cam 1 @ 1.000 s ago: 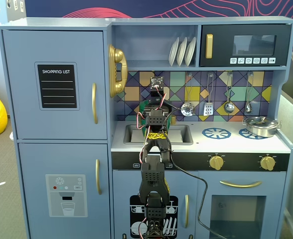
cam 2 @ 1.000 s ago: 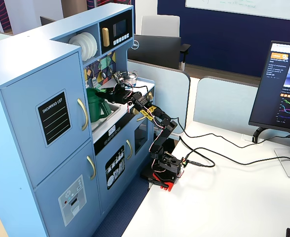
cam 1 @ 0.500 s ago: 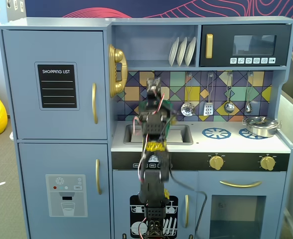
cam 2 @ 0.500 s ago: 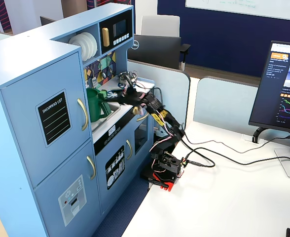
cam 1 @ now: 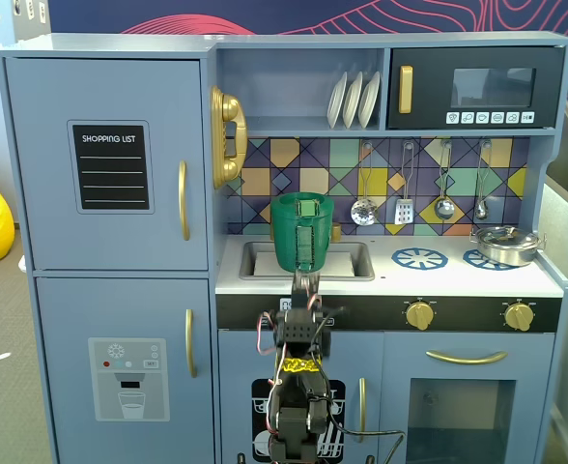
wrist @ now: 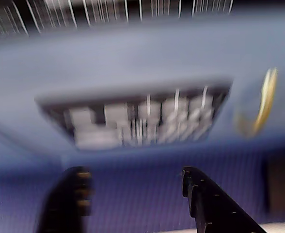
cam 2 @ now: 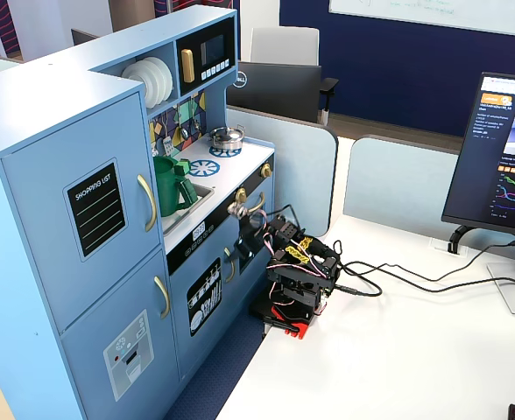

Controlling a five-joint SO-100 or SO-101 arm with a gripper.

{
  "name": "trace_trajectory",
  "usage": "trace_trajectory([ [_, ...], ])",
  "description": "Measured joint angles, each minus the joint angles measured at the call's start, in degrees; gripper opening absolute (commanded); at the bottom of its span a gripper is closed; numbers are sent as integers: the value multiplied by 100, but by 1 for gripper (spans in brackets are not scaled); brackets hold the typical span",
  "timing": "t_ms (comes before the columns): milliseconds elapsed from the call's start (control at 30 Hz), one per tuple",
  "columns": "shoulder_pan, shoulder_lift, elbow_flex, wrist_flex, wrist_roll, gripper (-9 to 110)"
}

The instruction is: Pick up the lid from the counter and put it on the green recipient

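Note:
The green recipient stands upright at the sink of the toy kitchen, its lighter strap handle facing front; it also shows in the other fixed view. The green lid rests on its mouth with the knob up, and shows in the other fixed view too. My gripper is open and empty in the blurred wrist view, facing the blue cabinet front. In a fixed view the gripper is just below the counter's front edge, under the recipient. In the other fixed view it is apart from the recipient.
A silver pot sits on the right burner, beside a blue burner ring. Utensils hang on the back wall. The arm's base stands on a white desk with cables and a monitor.

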Motion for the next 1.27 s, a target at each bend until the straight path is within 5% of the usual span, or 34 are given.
trace_trajectory([
  [200,-158,149,1230,-123,62,5],
  [567,-316,492,1336,1529,114,8],
  [1267,-202,536,1336,1547,272,10],
])
